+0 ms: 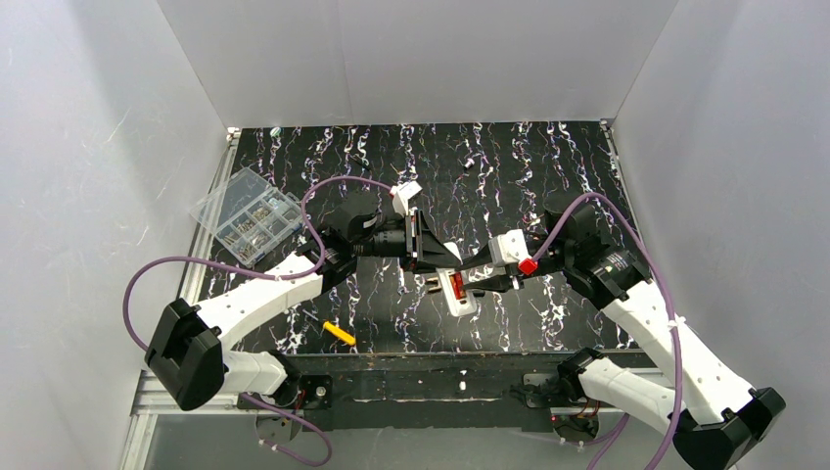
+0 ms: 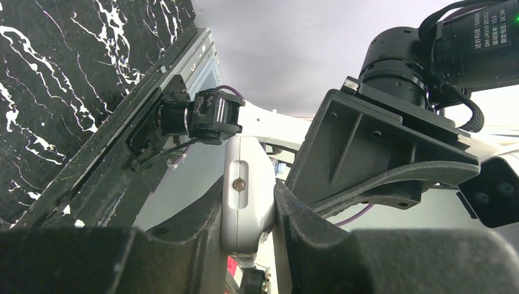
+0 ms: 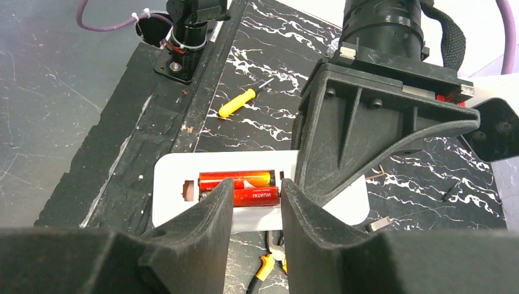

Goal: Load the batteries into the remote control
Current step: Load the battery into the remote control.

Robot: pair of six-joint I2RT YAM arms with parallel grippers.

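Right wrist view is showing the remote control (image 3: 172, 195) with its back side facing up over the black marbled table (image 3: 263, 49). Both red-orange batteries (image 3: 235, 179) are lying side by side in its open recess. The right gripper (image 3: 257, 191) is hovering just above the recess with its fingers (image 3: 208, 226) standing a narrow way apart, and the near battery is showing in the gap. I cannot tell if they are pinching it. In the left wrist view, the left gripper (image 2: 248, 199) is clamping the white remote control tightly by its edges. Yellow-and-black pliers (image 3: 269, 264) are peeking out from under the remote. A yellow-handled screwdriver (image 1: 339, 333) is lying near the front edge, and a clear compartment box (image 1: 247, 213) is sitting at the far left.
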